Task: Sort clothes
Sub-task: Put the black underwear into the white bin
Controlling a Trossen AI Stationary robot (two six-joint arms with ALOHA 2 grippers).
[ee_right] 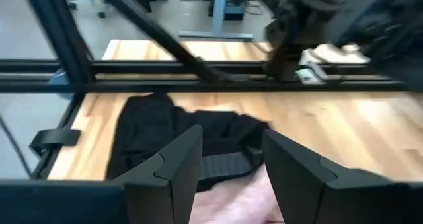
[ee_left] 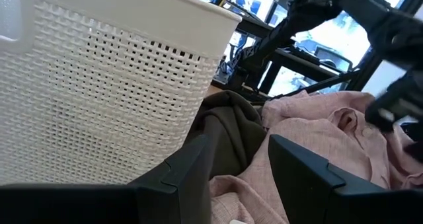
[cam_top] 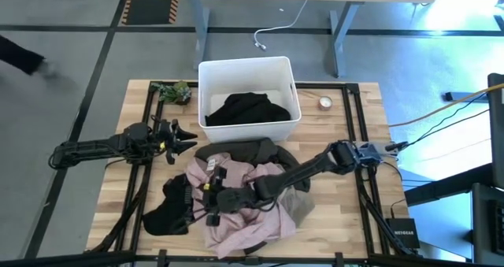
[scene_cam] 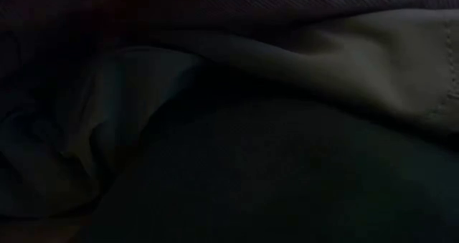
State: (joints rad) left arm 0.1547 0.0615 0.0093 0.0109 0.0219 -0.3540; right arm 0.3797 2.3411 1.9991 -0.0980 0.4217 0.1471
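A pile of clothes lies on the table's near middle. It holds a dusty pink garment (cam_top: 252, 220), a dark olive-brown one (cam_top: 248, 150) at its far side, a grey-khaki one (cam_top: 301, 205) at its right and a black one (cam_top: 167, 210) at its left. Another black garment (cam_top: 246, 108) lies in the white bin (cam_top: 244, 62). My right gripper (cam_top: 208, 194) is open over the pink garment's left part; its wrist view (ee_right: 231, 135) faces the black garment (ee_right: 152, 135). My left gripper (cam_top: 185, 139) is open, left of the pile, beside the bin; its wrist view (ee_left: 238, 145) faces the olive garment (ee_left: 228, 128).
The bin's latticed wall (ee_left: 99, 85) stands close to my left gripper. A small greenish object (cam_top: 173, 91) and a small round object (cam_top: 324, 103) lie at the table's far side. Black frame rails (ee_right: 198, 82) run along the table. Dark cloth (scene_cam: 229, 128) fills the low view.
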